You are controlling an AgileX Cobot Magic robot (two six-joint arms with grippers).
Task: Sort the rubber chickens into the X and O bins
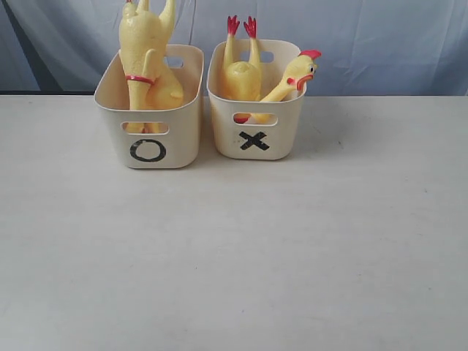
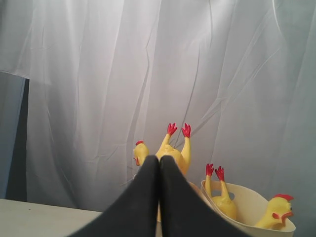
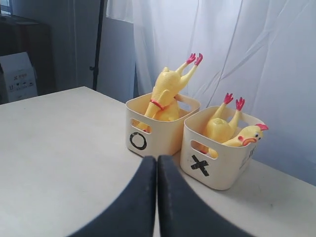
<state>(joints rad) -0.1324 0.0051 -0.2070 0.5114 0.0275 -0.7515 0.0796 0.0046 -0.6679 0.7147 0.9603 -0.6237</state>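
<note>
Two cream bins stand side by side at the back of the table. In the O bin [image 1: 175, 139] a yellow rubber chicken [image 1: 146, 51] stands feet up, its red neck ring showing. The left wrist view shows a second chicken head [image 2: 140, 154] beside it. In the X bin [image 1: 281, 142] a chicken body [image 1: 241, 77] points its red feet up, and a head [image 1: 301, 69] rests on the rim. Whether that head and body are one chicken I cannot tell. My left gripper [image 2: 159, 159] and right gripper [image 3: 157, 159] are both shut and empty, well short of the bins [image 3: 158, 138]. Neither shows in the exterior view.
The pale table [image 1: 234, 256] stretches wide in front of the bins. A white curtain [image 1: 365, 44] hangs close behind them. In the right wrist view a cardboard box [image 3: 17, 76] and a dark stand [image 3: 100, 44] are off beyond the table's far side.
</note>
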